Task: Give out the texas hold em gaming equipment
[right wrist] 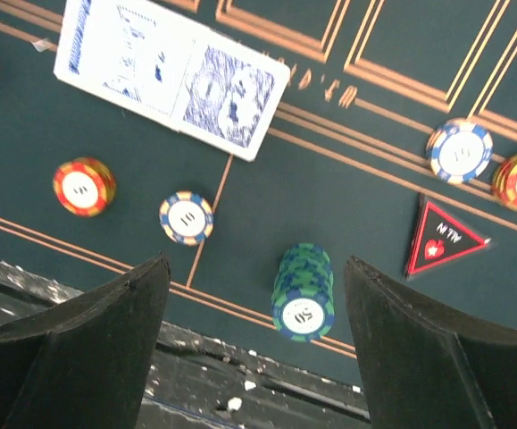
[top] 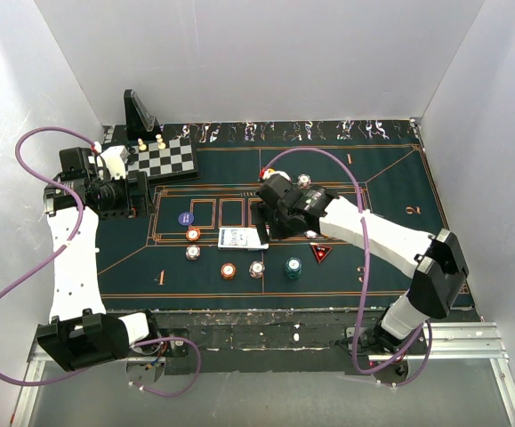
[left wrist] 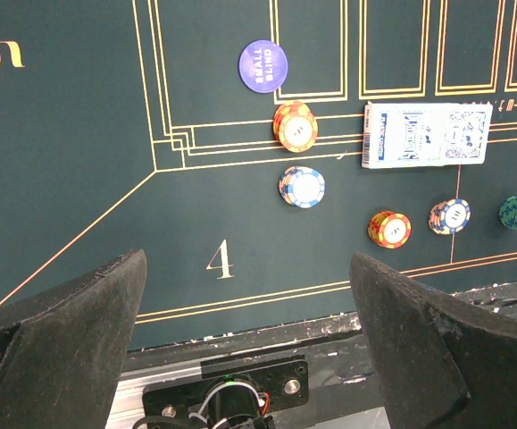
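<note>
Right fingers (right wrist: 70, 357) stand wide apart, released and holding nothing, with the teal chip stack (right wrist: 303, 290) below the gap. Left fingers (left wrist: 53, 349) are likewise spread and empty. From that stack the red triangle marker (right wrist: 443, 239) lies at 2 o'clock and the cards (right wrist: 173, 76) at 11 o'clock. Assessment: chips are spread about the surface (top: 399, 178), but the cards sit in one pile, apparently undealt, so distribution appears only partly done.
</note>
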Available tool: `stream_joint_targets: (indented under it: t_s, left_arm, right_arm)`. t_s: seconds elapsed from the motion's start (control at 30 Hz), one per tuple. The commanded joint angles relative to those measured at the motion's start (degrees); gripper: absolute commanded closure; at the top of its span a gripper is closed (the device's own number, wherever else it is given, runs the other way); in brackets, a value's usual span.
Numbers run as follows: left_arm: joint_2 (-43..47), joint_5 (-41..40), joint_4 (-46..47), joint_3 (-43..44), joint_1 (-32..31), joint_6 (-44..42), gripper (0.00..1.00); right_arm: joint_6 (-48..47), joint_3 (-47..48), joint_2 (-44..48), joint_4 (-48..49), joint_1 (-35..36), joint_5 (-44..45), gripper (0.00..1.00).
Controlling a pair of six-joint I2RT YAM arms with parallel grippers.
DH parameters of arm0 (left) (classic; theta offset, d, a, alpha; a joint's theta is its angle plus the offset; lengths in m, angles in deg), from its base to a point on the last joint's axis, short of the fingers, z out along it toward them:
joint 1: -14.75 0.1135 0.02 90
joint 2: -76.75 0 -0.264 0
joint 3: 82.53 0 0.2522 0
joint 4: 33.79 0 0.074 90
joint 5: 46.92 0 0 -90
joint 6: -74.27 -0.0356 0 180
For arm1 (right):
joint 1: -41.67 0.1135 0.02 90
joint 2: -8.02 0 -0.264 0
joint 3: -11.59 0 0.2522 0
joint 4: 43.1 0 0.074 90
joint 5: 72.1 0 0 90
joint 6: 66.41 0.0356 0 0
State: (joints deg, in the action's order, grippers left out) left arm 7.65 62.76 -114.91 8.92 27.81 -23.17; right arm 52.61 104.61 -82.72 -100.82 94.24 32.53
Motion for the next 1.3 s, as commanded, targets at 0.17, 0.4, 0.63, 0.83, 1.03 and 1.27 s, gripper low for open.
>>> stream_joint_targets:
  t_s: [0.17, 0.4, 0.63, 0.83, 1.03, 1.27]
  left_arm:
    - [1.8, 1.1, 0.0, -1.0, 0.4, 0.2, 0.02]
    - [1.5, 1.1, 0.0, -0.4, 0.5, 0.2, 0.02]
    - [1.3, 0.9, 0.3, -0.7, 0.5, 0.3, 0.02]
    - [1.2, 1.1, 0.3, -0.6, 0.5, 0.4, 0.02]
    - [1.2, 1.1, 0.3, -0.7, 0.4, 0.4, 0.02]
    - [1.7, 0.6, 0.4, -1.0, 0.5, 0.2, 0.02]
  right_arm:
    - [4.3, -8.7, 2.1, -4.2, 3.7, 3.2, 0.13]
    - [4.9, -10.9, 1.3, -3.1, 3.8, 3.3, 0.15]
    - [5.6, -13.3, 0.3, -1.6, 4.2, 2.5, 0.23]
    - [6.1, -14.5, 0.2, -0.1, 4.4, 1.6, 0.33]
    - [6.4, -15.0, -0.5, 0.4, 4.4, 1.6, 0.41]
    - [6.5, -15.5, -1.1, 1.2, 4.3, 1.8, 0.45]
